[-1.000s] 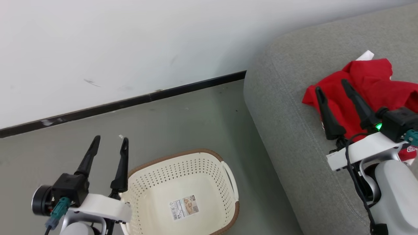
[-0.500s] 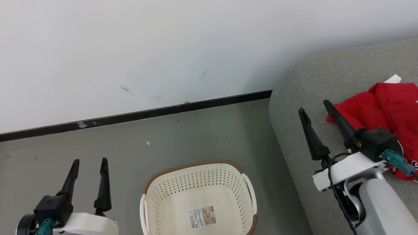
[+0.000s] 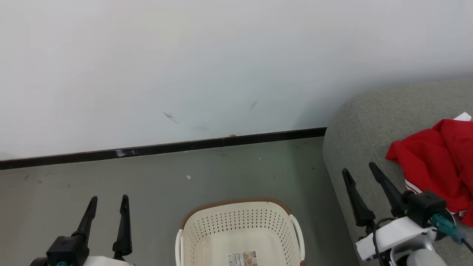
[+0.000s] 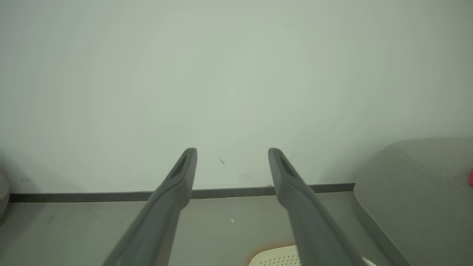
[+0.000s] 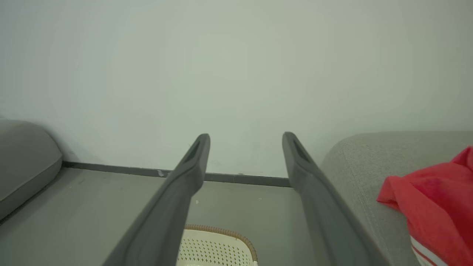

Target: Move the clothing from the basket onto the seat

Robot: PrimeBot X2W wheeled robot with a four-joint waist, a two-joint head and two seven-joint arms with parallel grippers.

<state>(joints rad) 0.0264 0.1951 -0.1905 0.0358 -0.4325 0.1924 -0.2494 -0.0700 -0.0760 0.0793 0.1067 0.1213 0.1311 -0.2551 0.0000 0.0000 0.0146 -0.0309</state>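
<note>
Plain white wall (image 3: 184,55) takes most of the head view, with a black skirting strip (image 3: 166,149) along its foot and grey-green floor (image 3: 147,184) below. The large grey fabric-upholstered seat (image 3: 369,122) comes in at the right, rounded corner toward the wall. The cream-white perforated plastic laundry basket (image 3: 236,202), brown woven-look rim, sits on the floor just beside the seat and between the two arms. My read on the placement: either arm reaches it and the carry to the seat is short. Its near part is cut by the frame edge; the part in view holds no fabric, just bare bottom. The bright red clothing (image 3: 432,162) with white stripe trim lies crumpled on the seat near that rounded end, well apart from the basket and clear of both arms. The bunched shape suggests it was dropped, not laid out. Over the floor to the basket's left, the left gripper (image 3: 109,198) has jaws spread wide with nothing between them. Over the seat's floor-side edge, near the red heap, the right gripper (image 3: 358,167) is equally wide and carries nothing. Both point fingers up toward the wall, low and symmetric; that looks like a parked pose, not an approach. The small printed sticker (image 3: 242,258) on the basket bottom is exposed, which backs the call that the transfer looks not yet done. Can't confirm the hidden near part of the basket.
</note>
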